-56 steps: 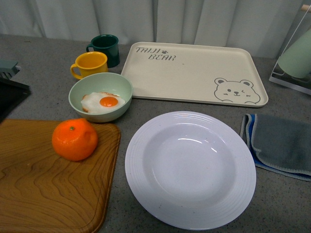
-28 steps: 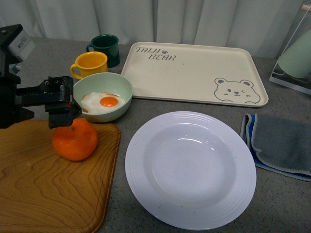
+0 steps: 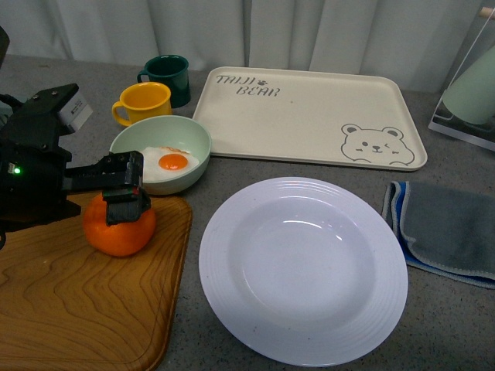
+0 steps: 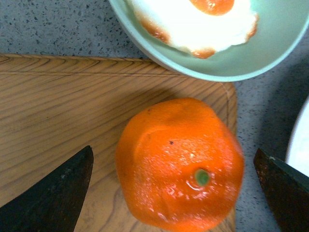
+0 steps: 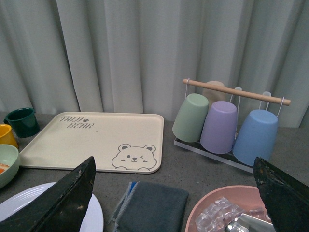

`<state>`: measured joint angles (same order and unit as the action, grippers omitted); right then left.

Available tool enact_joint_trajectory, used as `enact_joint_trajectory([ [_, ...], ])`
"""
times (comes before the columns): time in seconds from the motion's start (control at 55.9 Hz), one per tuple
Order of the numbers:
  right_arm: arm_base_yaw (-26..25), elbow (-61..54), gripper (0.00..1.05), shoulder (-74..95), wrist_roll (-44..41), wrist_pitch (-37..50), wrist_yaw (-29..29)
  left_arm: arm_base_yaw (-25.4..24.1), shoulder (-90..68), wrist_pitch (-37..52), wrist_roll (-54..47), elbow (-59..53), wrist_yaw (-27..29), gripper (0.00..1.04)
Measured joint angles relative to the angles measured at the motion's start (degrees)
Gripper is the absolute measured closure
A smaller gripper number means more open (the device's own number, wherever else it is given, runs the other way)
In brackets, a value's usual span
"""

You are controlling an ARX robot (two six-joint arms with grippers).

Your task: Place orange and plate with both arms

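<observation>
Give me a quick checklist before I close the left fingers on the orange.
1. Left gripper open, one finger on each side of the orange: ok.
2. Orange roughly centred between the fingers in the left wrist view: ok.
3. Fingers low enough for a firm hold: cannot tell; the front view shows the gripper at the orange's top.
4. Fingers clear of the green bowl beside the orange: ok.
5. Orange sitting on the wooden board: ok.
6. Plate empty, right gripper open and holding nothing: ok.
</observation>
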<state>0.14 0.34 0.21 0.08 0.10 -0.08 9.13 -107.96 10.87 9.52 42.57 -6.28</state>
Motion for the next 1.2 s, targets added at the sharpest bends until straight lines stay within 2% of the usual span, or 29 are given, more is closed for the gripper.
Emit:
enact_joint_trajectory([
  [0.161,0.00,0.00,0.09,0.00,0.00,0.00,0.00,0.00,-0.87,0.02,-0.39,0.04,0.11,0.40],
  [0.304,0.00,0.00,0.09,0.00,0.00,0.00,0.00,0.61,-0.22,-0.02,0.07,0.04,-0.66,0.48],
  [0.644,0.00,0.00,0.09,0.00,0.00,0.00,0.00,11.96,4.42,-0.90,3.82,2.60,-1.73,0.50],
  [0.93,0.00,0.00,0.09,0.00,0.00,0.00,0.00,21.22,-1.40,-0.22,5.90,8.00,-1.16,0.50],
  [1.037,0.00,0.00,0.09,0.00,0.00,0.00,0.00,23.21,-5.46,0.04,6.40,10.01,-0.57,0.50],
  [1.198,0.00,0.00,0.09,0.00,0.00,0.00,0.00,23.52,-8.57,0.04,6.88,11.58,-0.13,0.51],
])
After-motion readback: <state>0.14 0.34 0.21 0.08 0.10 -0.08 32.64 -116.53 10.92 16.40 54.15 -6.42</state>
